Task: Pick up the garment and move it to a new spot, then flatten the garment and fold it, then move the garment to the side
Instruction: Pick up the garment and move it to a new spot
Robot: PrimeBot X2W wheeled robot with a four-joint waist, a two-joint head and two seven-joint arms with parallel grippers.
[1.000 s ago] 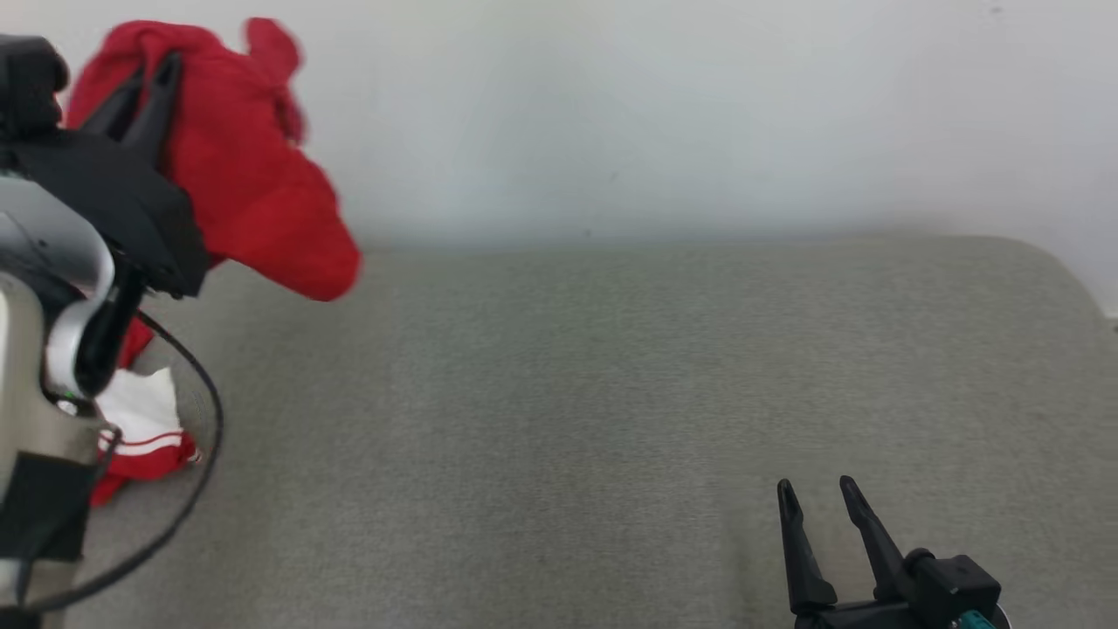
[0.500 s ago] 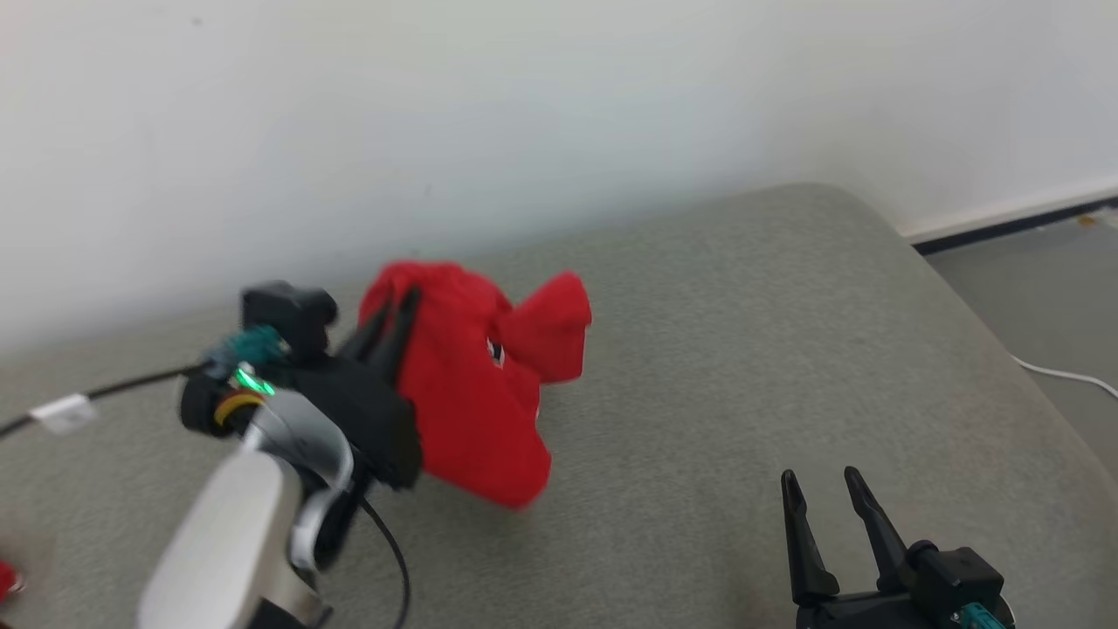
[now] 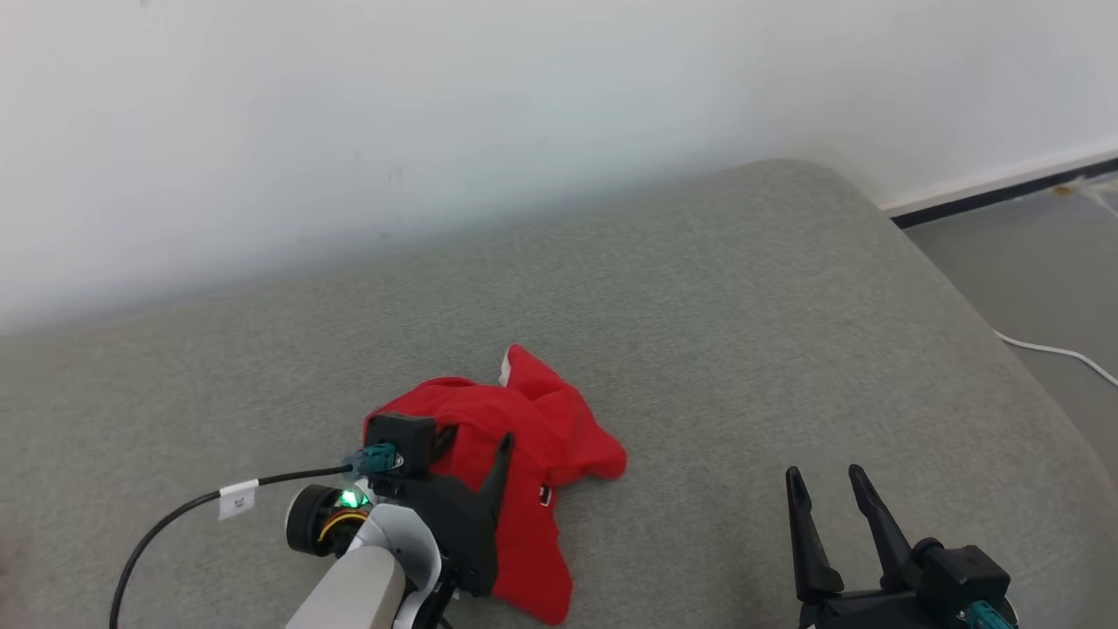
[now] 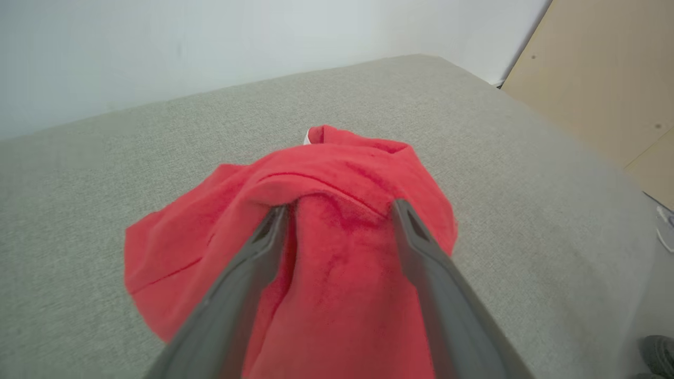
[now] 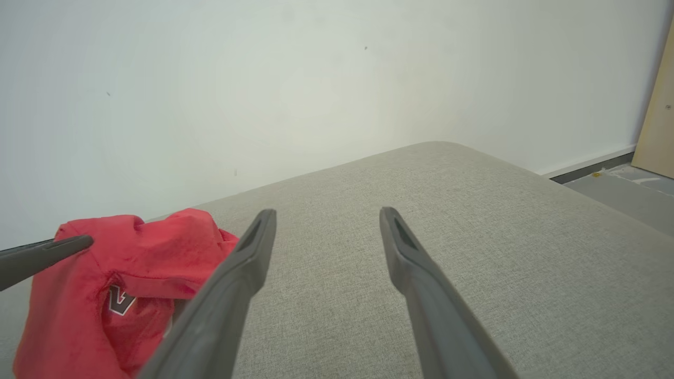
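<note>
Garment (image 3: 533, 437) lies crumpled at lower centre of the head view on the grey cushion (image 3: 742, 288). The left end effector (image 3: 472, 447) sits low over it, forearm rising from the bottom edge, while the right end effector (image 3: 834, 515) hangs lower right, fingers apart, empty. Left wrist view: fingers spread, red cloth bulging between them, unpinched. Right wrist view: garment lower left. Relocation looks done; flattening next calls for finding two edges to pull apart.

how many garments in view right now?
1. A red garment lies crumpled on the grey cushion, between the open fingers of the left gripper. Its folds could hide a second piece.
</note>
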